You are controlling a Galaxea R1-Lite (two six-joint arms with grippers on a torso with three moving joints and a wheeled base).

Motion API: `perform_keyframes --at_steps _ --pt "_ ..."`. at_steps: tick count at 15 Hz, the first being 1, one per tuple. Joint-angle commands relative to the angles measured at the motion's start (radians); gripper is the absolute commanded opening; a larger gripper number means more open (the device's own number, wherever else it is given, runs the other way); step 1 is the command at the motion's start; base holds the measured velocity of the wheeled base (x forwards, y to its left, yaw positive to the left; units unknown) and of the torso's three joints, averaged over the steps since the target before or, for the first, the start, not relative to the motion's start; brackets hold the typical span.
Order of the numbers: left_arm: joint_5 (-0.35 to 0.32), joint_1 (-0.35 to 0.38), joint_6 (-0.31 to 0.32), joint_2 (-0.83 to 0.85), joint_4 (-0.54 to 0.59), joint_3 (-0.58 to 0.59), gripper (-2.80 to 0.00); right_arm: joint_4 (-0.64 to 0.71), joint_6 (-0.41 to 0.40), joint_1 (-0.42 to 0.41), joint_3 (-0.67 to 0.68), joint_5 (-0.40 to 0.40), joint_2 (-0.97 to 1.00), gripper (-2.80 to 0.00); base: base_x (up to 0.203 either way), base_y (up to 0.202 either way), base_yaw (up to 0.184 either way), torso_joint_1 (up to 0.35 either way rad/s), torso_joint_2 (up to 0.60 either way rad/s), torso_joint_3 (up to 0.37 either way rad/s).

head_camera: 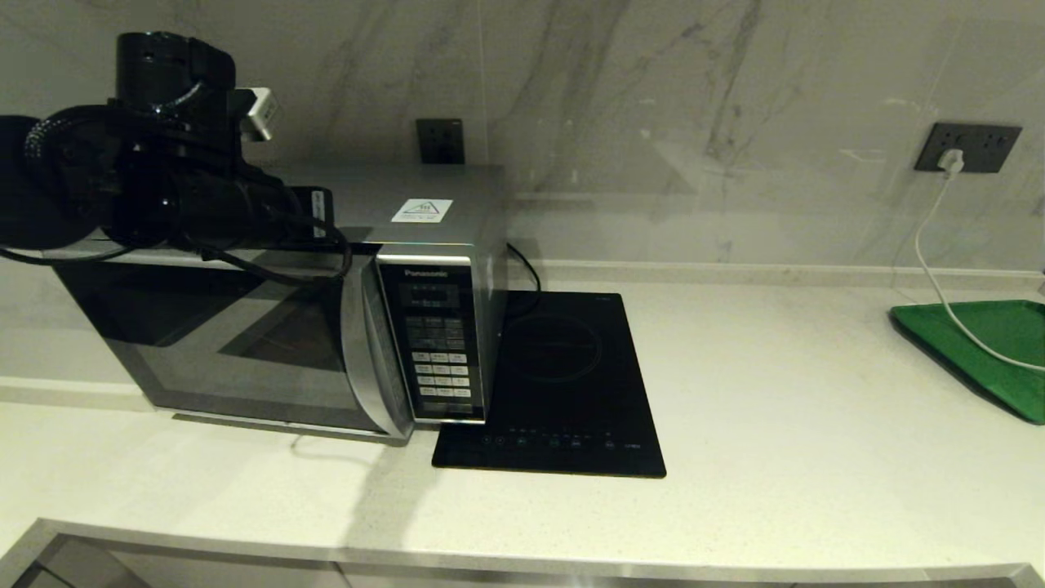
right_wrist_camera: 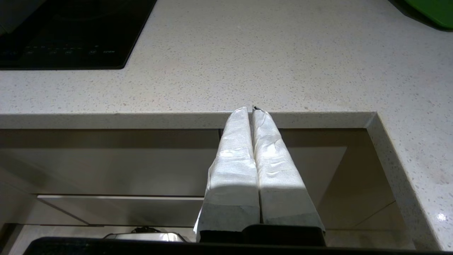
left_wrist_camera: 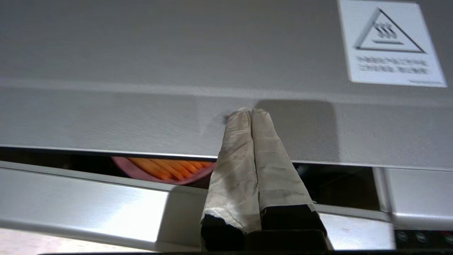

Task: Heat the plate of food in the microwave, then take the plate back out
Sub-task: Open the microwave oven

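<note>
A pale speckled countertop [right_wrist_camera: 247, 67] spreads beyond the paired fingertips, its front edge running right past their tips, with a recessed cabinet front [right_wrist_camera: 106, 166] below that edge on either side of them. A flat black induction hob [right_wrist_camera: 70, 32] lies on the counter well beyond and to one side of the fingers, and the corner of a green tray [right_wrist_camera: 433, 10] shows far off toward the other side. On the marble back wall sit a dark socket [head_camera: 440, 140] and a second socket [head_camera: 968, 147] with a white cable [head_camera: 931, 269] running down across the tray.

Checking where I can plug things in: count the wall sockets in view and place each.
2. One dark wall socket sits behind the microwave; the other wall socket, far right above the green tray, holds a white plug. The left arm may hide more.
</note>
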Motion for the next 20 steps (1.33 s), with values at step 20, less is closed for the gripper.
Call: perform_keyframes --at_steps 20 --pt "0.158 0.120 -0.007 -0.372 0.442 0.102 -2.80 0.001 0.001 0.000 0.000 0.000 0.000 -2.80 0.000 0.000 0.000 0.000 0.00 0.000"
